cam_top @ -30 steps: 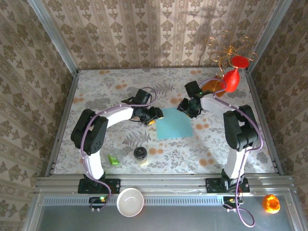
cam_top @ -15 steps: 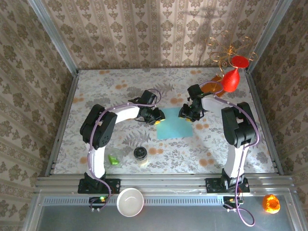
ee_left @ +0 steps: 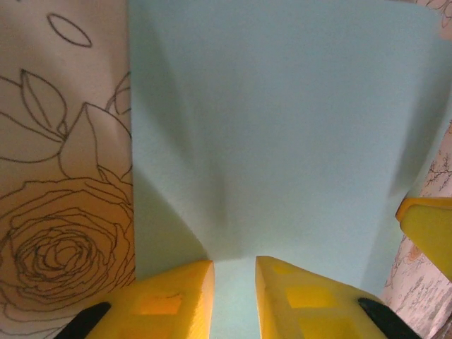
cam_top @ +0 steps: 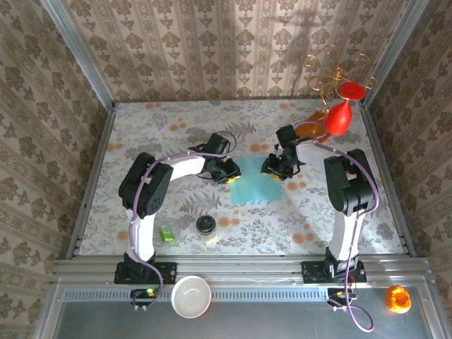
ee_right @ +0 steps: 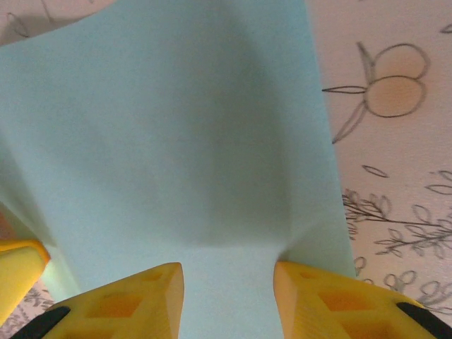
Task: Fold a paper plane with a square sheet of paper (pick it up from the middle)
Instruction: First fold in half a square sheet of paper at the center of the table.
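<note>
The square sheet of paper, light blue, lies on the flowered table between my two arms. My left gripper is down on its left edge. In the left wrist view the yellow fingers stand close together at the left gripper, not yet closed on the sheet. My right gripper is on the sheet's right edge. Its fingers stand wider apart at the right gripper, tips pressed on the paper, which humps up between them. No paper plane shape shows; the sheet is unfolded.
A black-lidded jar and a small green thing sit near the front left. A red ornament on gold wire and an orange-brown sheet are at the back right. A white bowl and an orange object rest on the front ledge.
Both grippers have come in and down onto opposite edges of the sheet. The left jaws have narrowed a lot, but have not yet closed on the paper.
</note>
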